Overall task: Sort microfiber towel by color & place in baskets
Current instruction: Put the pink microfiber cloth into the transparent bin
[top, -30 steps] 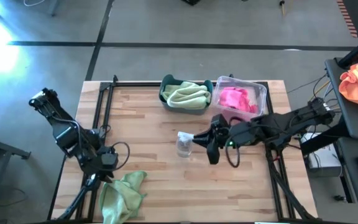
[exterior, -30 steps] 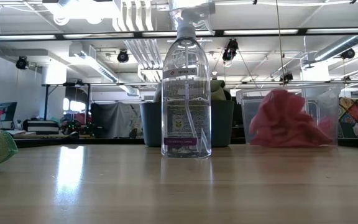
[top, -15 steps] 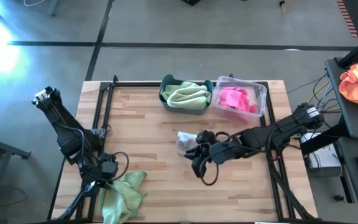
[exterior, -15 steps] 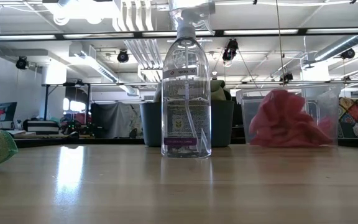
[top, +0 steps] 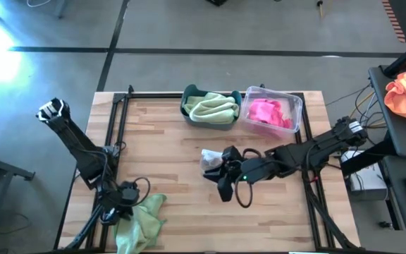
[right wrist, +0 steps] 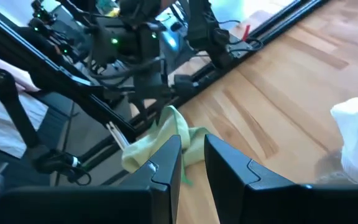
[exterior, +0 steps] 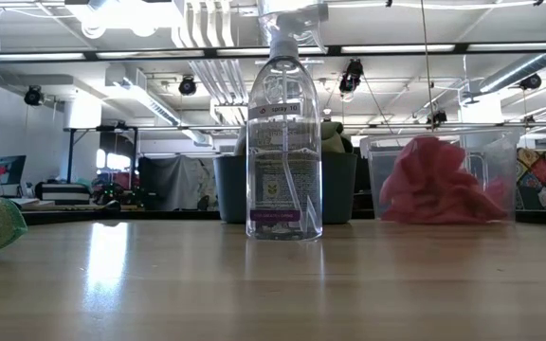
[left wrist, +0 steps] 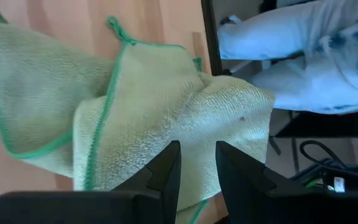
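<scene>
Your left pincer (top: 120, 209) has dropped toward the green towel (top: 138, 220) at the worktop's near-left edge, fingers narrowly spread over it. Right pincer (top: 223, 185) swung mid-worktop, narrowly parted, empty. Last loose towel; grab next.

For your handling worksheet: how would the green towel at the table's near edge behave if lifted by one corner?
The green towel lies crumpled in soft folds, so it would probably hang limp. Its thin cloth suggests it is light. Part overhangs the table edge, so a nudge might slide it off.

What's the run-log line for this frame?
left claw: over green towel at table's near edge, fingers slightly apart | right claw: mid-table beside spray bottle, empty | teal basket: green towels | clear basket: pink towels
</scene>
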Robot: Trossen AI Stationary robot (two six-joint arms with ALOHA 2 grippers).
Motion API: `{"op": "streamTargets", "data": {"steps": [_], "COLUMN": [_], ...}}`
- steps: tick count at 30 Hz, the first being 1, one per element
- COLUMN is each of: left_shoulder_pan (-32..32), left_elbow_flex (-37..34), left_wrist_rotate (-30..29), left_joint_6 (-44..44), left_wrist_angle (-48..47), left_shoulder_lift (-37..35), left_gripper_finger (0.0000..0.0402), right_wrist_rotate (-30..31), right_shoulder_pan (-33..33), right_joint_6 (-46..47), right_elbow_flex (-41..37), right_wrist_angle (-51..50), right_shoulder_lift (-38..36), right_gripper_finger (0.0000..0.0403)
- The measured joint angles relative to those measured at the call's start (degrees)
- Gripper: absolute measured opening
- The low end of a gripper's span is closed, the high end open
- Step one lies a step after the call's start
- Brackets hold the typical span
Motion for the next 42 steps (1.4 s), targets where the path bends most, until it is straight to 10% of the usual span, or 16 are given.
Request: {"op": "streamTargets", "data": {"steps": [35, 42], "left_shoulder_pan": [3.4, 3.6], "left_elbow_flex": [4.4, 2.8], "left_wrist_rotate": [1.9, 12.4], "left_joint_6": [13.2, 13.6], "left_wrist_angle": [2.9, 0.6], "left_shoulder_lift": [10.5, 15.9], "left_gripper_finger": [0.0086, 0.0086], "right_wrist_rotate": [-0.4, -1.4], "right_shoulder_pan": [0.1, 0.1], "right_joint_6": [-5.5, -5.4], "right_elbow_flex": [3.0, 3.0], "right_wrist_angle": [-4.1, -4.1], "right_shoulder_lift": [-0.3, -0.3], "right_gripper_finger": [0.0063, 0.0063]}}
